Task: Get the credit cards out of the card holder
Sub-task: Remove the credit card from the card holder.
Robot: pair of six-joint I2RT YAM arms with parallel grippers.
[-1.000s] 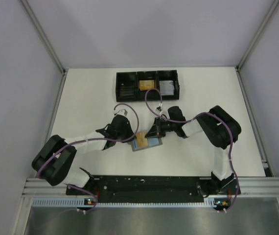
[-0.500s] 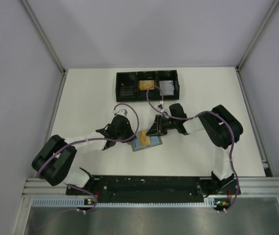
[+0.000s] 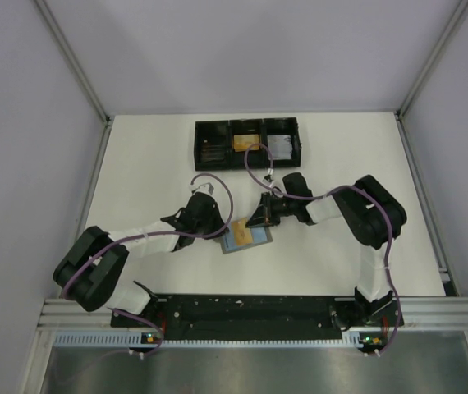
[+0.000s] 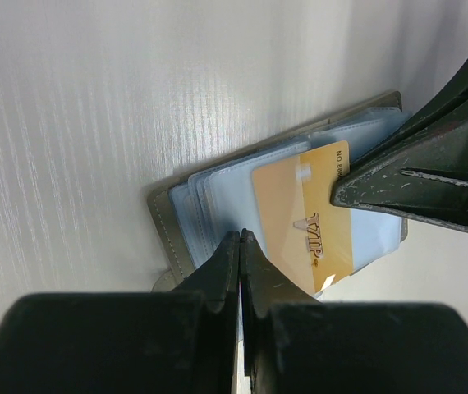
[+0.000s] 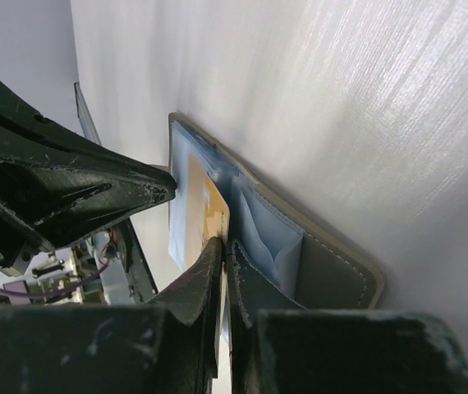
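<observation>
I judged that the step in hand was drawing the gold VIP card [image 4: 301, 220] out of its sleeve. To do it well, I would pull with the right gripper [image 5: 224, 246] slowly and straight along the card, towards the far right, flat to the table [image 3: 349, 156]. Lifting could bend the card or raise the whole card holder [image 4: 216, 201]. The left gripper [image 4: 240, 240] had to hold firm, because a slip there would let the holder travel with the card.

The card holder lay open near the middle of the table, blue side up, between the two grippers. The card stuck out of the sleeves only in part.

The left arm [image 3: 139, 238] had its elbow low at the near left and reached flat to the right. Its fingers were closed together on the left edge of the holder, as far as I could tell pinching a blue leaf.

The right arm [image 3: 369, 215] was folded at the right and reached to the left, a little farther away. Its fingers were almost together, with the end of the card between them.

The black tray [image 3: 196, 146] stood at the far side, well apart from the holder.
</observation>
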